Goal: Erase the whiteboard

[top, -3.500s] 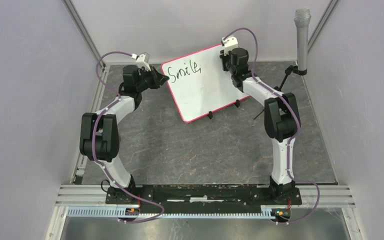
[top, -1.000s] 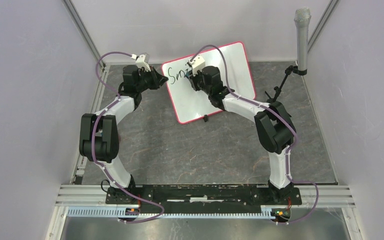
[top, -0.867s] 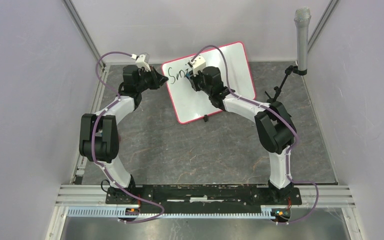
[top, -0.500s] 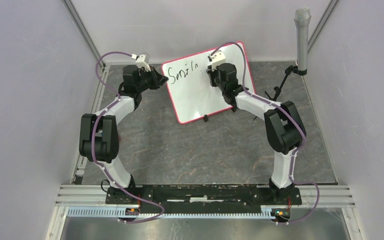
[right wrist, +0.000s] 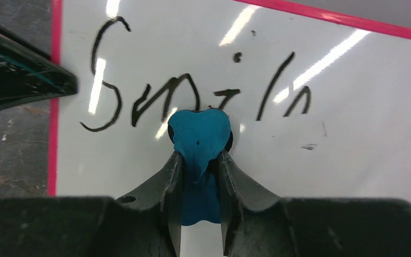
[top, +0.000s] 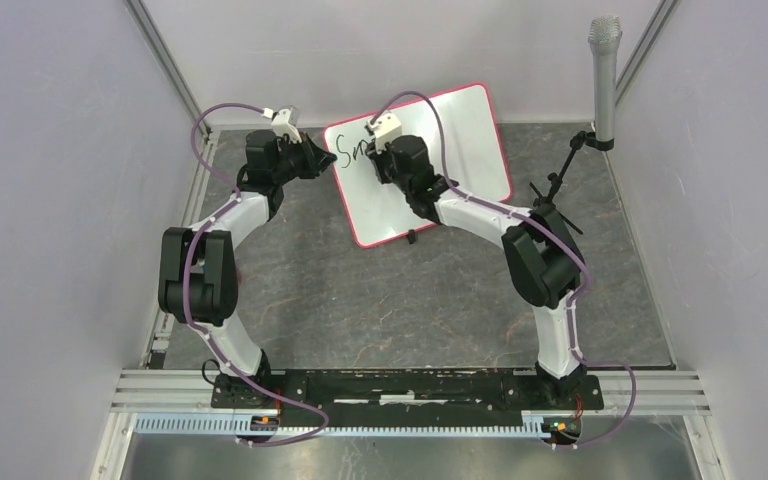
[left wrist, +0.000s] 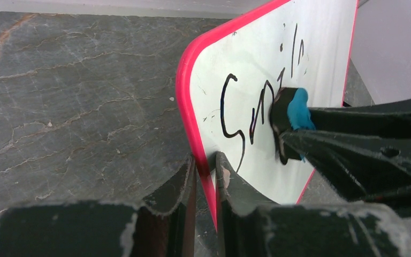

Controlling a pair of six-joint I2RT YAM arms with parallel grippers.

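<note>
The whiteboard (top: 465,140) stands tilted at the back of the table, white with a pink-red frame and black handwriting (right wrist: 104,75) on it. My left gripper (top: 318,158) is shut on the frame at its left edge (left wrist: 206,160). My right gripper (right wrist: 199,155) is shut on a blue-and-black eraser (right wrist: 199,134). The eraser presses on the whiteboard (right wrist: 342,112) in the middle of the writing, covering part of a letter. The left wrist view shows the eraser (left wrist: 298,107) against the whiteboard (left wrist: 257,59), just right of the first letters. The last letter is partly rubbed away.
A grey microphone (top: 605,75) on a black stand rises at the back right corner. Pale walls close in both sides and the back. An aluminium rail (top: 410,400) holding both arm bases runs along the near edge. The tabletop is dark stone (top: 400,300).
My right gripper swept the eraser right along the writing, then back left to the middle letters. The end of the word has faded. The left gripper has held still.
</note>
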